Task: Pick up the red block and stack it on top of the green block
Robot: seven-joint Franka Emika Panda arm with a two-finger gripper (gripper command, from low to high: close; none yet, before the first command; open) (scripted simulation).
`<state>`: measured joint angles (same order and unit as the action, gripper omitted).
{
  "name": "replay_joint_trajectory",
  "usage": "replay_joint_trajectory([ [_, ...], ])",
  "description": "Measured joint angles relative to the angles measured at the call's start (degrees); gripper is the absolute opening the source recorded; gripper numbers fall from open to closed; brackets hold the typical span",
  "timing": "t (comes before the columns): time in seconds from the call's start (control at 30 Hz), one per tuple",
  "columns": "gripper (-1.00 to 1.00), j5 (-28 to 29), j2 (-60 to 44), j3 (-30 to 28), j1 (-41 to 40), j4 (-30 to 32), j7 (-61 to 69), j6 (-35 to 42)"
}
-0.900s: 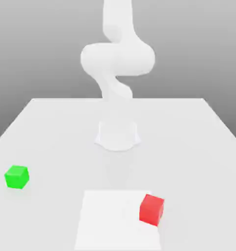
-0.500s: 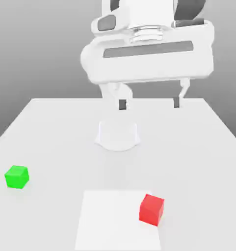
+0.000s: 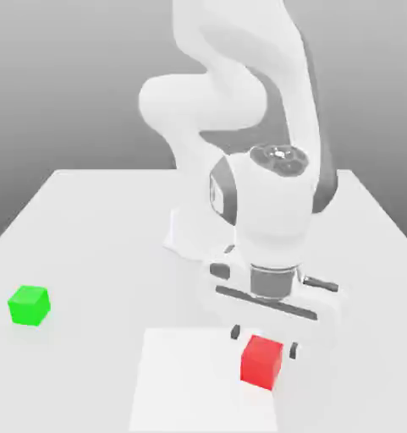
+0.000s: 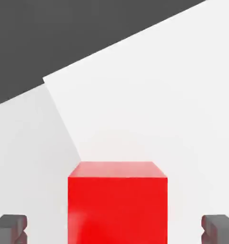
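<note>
While our claw [image 3: 263, 341] hangs wide open over the red block [image 3: 262, 362] at lower right, we see the green block [image 3: 29, 305] well apart at left on the tabletop [image 3: 96, 228].

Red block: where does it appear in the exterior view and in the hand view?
Exterior view: the red block sits low, toward the exterior view's right, on the white square patch.
Hand view: the red block fills the centre foreground.
Shared landmark: the dark fingertips flanking it.
</note>
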<state>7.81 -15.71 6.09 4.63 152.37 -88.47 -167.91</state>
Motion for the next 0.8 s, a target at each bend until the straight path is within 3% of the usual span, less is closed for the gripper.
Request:
replay_joint_trajectory([
  [0.23, -1.00, 0.27, -0.33, -0.23, 0.21, -0.05, -0.27, -0.37],
  [0.43, -1.00, -5.41, 10.37, 1.99, -1.66, 1.62, 4.15, 8.57],
  [0.8, -1.00, -5.46, 16.93, -11.86, -30.91, 2.58, 12.65, 13.81],
])
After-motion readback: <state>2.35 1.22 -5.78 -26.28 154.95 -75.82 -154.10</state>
